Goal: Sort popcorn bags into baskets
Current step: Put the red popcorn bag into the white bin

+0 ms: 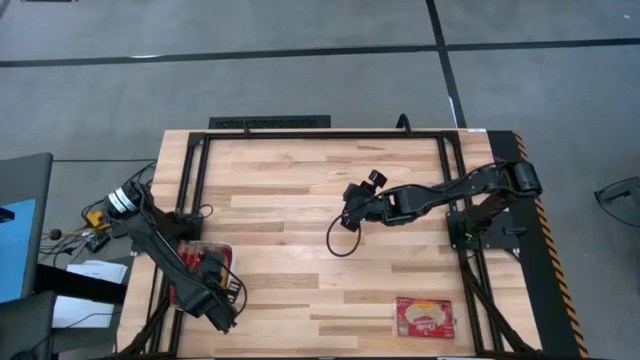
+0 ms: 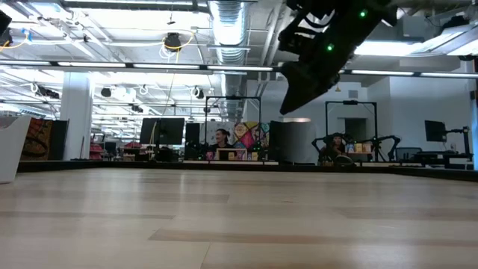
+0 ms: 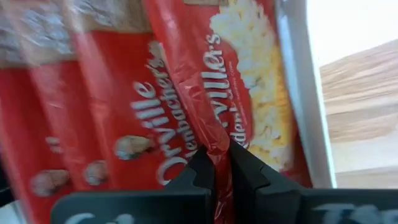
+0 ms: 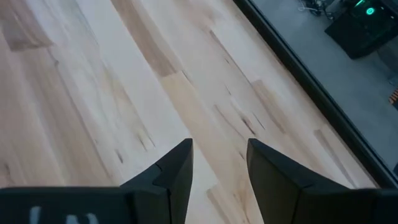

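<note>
Pale wooden table [image 1: 300, 200], with sorting under way at the lower left of the overhead view.
Left gripper [image 3: 216, 163] pinches a crease of a flat red popcorn packet [image 3: 186, 93] over the white shallow tray [image 3: 298, 93]. Right gripper [image 4: 219, 163] hovers empty, fingers apart, mid-table. Another red packet [image 1: 424, 317] lies lower right; fetching it looks next.

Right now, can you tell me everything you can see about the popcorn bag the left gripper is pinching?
The popcorn bag is flat, shiny red plastic film with white lettering and a pale yellow popcorn picture. It lies in the white tray at the table's left front corner, beside other red bags like it. The left gripper has shut on a raised wrinkle in the wrapper's middle, so the film puckers into a ridge there. Its far edge sits against the tray wall.
</note>
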Robot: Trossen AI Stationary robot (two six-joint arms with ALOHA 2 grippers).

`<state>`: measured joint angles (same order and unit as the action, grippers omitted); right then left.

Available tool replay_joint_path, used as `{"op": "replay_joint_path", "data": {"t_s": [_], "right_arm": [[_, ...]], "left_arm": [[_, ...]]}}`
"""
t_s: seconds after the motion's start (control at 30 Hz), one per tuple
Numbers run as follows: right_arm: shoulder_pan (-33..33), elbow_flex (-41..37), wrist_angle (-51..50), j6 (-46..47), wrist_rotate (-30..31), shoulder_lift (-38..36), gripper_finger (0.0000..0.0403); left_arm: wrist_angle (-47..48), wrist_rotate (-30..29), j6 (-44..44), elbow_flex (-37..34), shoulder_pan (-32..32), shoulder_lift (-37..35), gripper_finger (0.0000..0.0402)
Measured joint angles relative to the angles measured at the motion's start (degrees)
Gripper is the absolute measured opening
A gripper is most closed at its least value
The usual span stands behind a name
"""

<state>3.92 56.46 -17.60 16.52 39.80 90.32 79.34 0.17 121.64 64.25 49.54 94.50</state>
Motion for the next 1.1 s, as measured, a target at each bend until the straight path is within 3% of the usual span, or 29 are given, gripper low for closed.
{"op": "replay_joint_path", "data": {"t_s": [0.2, 0.4, 0.63, 0.9, 1.1], "right_arm": [[0.0, 0.0, 0.5, -0.3, 0.0, 0.0, 0.017], [-0.3, 0.0, 0.6, -0.4, 0.0, 0.0, 0.0175], [0.5, 0.0, 0.6, 0.0, 0.0, 0.0, 0.0176], [0.6, 0.0, -0.2, -0.1, 0.0, 0.0, 0.0171], [0.6, 0.0, -0.1, 0.0, 0.0, 0.0, 0.0179]], "left_arm": [[1.6, 2.0, 0.7, 2.5, 1.0, 4.3, 0.0008], [11.2, 2.9, 1.1, 8.0, 1.5, 4.1, 0.0007], [7.2, 1.1, 1.2, 7.6, 1.0, 6.1, 0.0013], [7.9, 3.1, 1.8, 7.8, 1.5, 8.6, 0.0011], [8.8, 1.5, 0.7, 9.8, 1.6, 8.6, 0.0028]]}}
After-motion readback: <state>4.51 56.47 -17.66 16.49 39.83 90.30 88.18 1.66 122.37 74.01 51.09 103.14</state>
